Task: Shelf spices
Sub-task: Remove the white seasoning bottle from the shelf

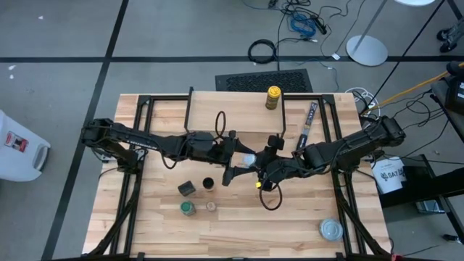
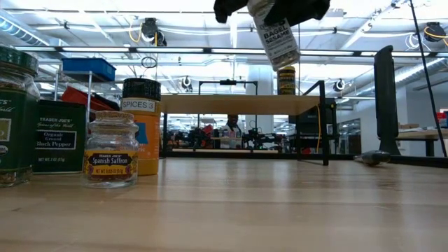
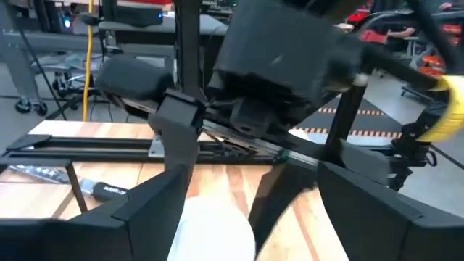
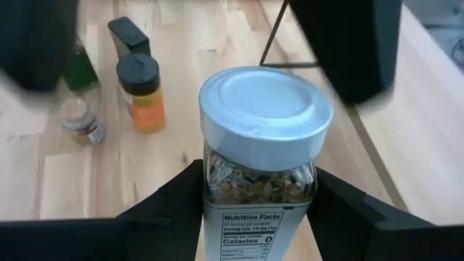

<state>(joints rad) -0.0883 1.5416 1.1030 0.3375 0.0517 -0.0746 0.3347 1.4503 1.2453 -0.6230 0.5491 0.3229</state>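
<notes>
Saffron jar point(image 2: 110, 150) sits closest to the low camera, on the tabletop point(image 1: 239, 225), beside the green-lidded jar point(image 2: 14, 115), dark pepper tin point(image 2: 60, 135) and orange jar point(image 2: 142, 126). White-lidded jar point(image 4: 261, 141) is off the tabletop, tilted, mid-air between both arms near the tabletop centre. Right end effector point(image 4: 257, 196) pinches the white-lidded jar by its glass body, one finger on each side. Left end effector point(image 3: 239, 210) sits at the jar's lid end with fingers spread wide, lid between them; contact unclear. Yellow-lidded jar point(image 1: 273, 97) stands upright on the shelf point(image 2: 231, 103) at the far edge. Long black-handled tool point(image 1: 309, 120) lies just right of the shelf. Round silver tin point(image 1: 331, 230) is near the front right corner.
</notes>
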